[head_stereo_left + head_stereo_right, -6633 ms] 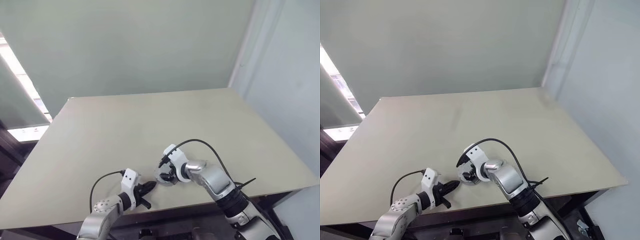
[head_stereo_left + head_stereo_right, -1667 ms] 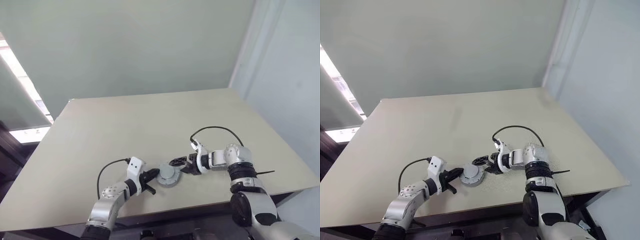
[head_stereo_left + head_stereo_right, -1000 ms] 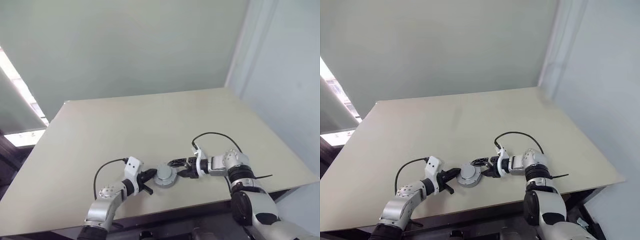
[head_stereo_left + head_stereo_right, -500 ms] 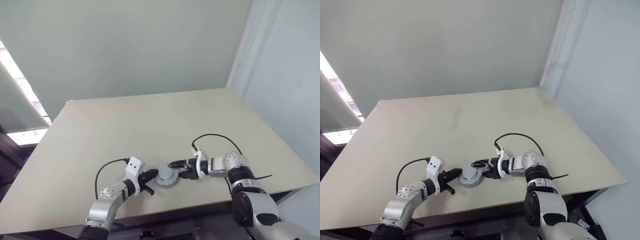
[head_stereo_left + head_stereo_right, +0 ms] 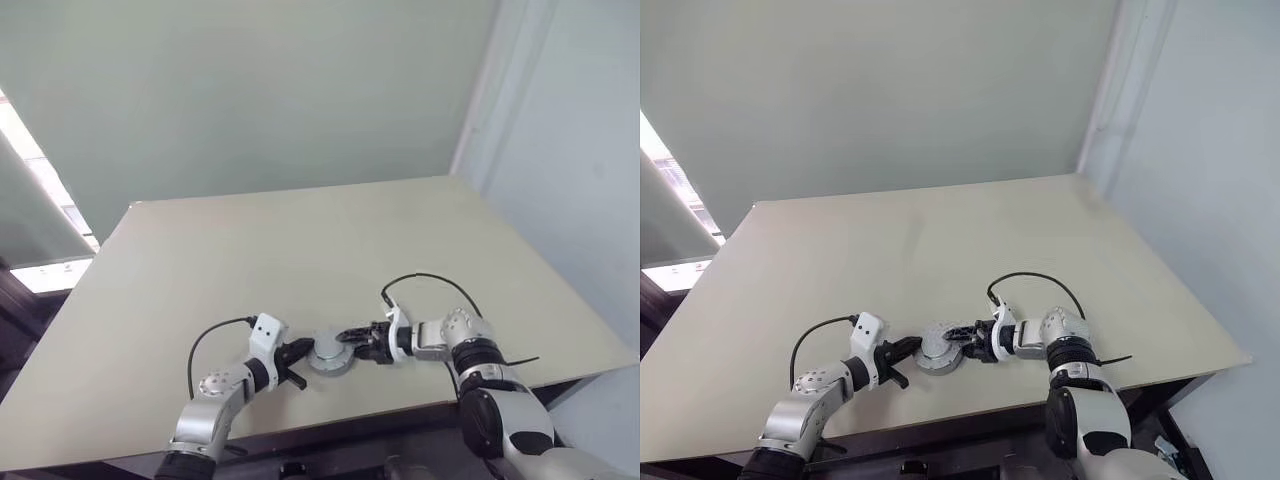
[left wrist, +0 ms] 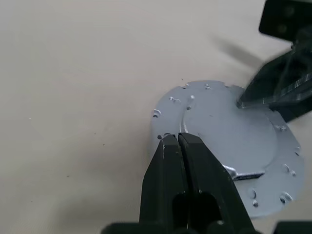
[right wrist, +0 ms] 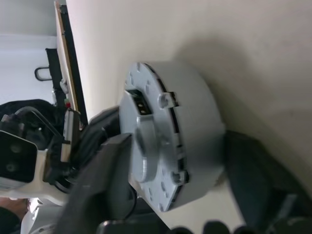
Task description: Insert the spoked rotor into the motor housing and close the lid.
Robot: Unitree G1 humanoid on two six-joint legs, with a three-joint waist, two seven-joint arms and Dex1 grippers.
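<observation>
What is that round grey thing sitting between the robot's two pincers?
In the head views, the lid on its grey round body lies between the left pincer and the right pincer.

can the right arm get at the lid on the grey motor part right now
Probably yes. The right gripper already straddles the lid on the motor housing, one finger on each side; the shut left gripper only touches the opposite edge.
</observation>
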